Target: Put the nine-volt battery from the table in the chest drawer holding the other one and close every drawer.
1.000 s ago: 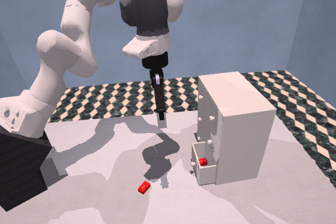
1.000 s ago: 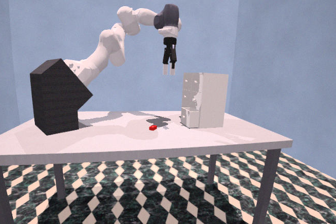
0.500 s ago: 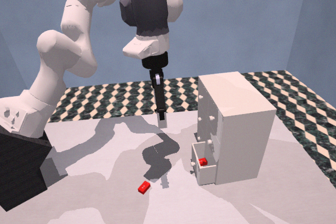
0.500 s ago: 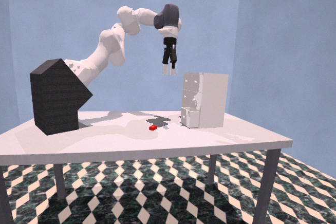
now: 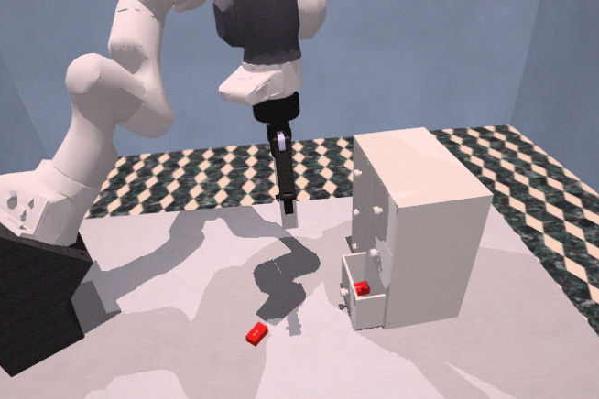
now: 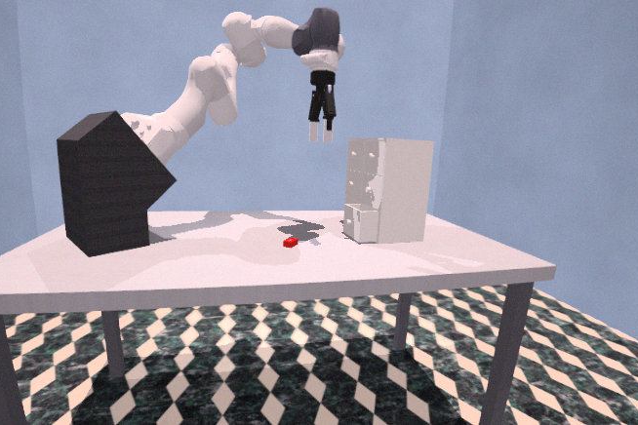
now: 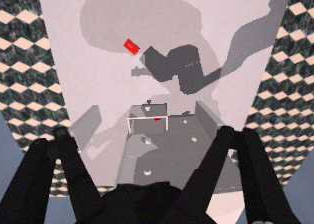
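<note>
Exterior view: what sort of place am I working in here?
Likely a bare test room: one white table on a checkered floor, plain blue walls, holding only the arm's dark pedestal and a small chest.

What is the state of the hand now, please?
Hand: open, holding nothing, high above the table.

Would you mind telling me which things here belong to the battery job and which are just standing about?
Part of the job:
- loose battery on the table
- chest
- its open bottom drawer, with a second battery inside
- the tool, open and empty, high above the table

Just standing about:
- dark block at the arm's base
</note>
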`<state>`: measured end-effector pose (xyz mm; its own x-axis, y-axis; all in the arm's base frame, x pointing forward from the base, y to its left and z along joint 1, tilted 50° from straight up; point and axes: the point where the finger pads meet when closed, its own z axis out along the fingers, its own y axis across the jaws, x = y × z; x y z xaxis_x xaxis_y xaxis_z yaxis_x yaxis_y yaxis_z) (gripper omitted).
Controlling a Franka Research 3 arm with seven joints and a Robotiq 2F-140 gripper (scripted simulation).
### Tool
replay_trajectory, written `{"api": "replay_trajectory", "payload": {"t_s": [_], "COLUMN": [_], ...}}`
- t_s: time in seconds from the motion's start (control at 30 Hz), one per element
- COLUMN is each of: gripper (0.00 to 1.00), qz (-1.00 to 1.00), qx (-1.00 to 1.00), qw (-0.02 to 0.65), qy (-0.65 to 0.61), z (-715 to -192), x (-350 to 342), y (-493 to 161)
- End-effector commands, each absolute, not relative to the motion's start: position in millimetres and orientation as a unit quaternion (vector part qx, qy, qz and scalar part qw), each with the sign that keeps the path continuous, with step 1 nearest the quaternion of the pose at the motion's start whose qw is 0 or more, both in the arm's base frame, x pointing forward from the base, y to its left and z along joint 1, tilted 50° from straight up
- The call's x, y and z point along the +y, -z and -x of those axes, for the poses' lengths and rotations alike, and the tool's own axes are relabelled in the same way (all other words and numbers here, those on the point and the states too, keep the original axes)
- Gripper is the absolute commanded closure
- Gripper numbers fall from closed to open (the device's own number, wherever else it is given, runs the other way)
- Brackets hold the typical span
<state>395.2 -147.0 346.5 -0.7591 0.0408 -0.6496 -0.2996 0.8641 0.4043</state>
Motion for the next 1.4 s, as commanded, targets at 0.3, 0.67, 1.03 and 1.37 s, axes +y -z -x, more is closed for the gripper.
{"api": "replay_trajectory", "payload": {"t_s": [0.3,0.67,1.03,1.37], "gripper": [0.00,0.00,0.00,0.00], "qz": [0.058,0.020,-0.050,-0.127], "qx": [0.905,0.906,0.905,0.898], "qw": [0.336,0.325,0.303,0.277], "qy": [-0.256,-0.269,-0.294,-0.318], "z": [-396.1,-398.5,-403.0,-408.0], "x": [-146.2,-143.8,-139.5,-134.7], "y": [-343.6,-335.5,-320.5,-304.0]}}
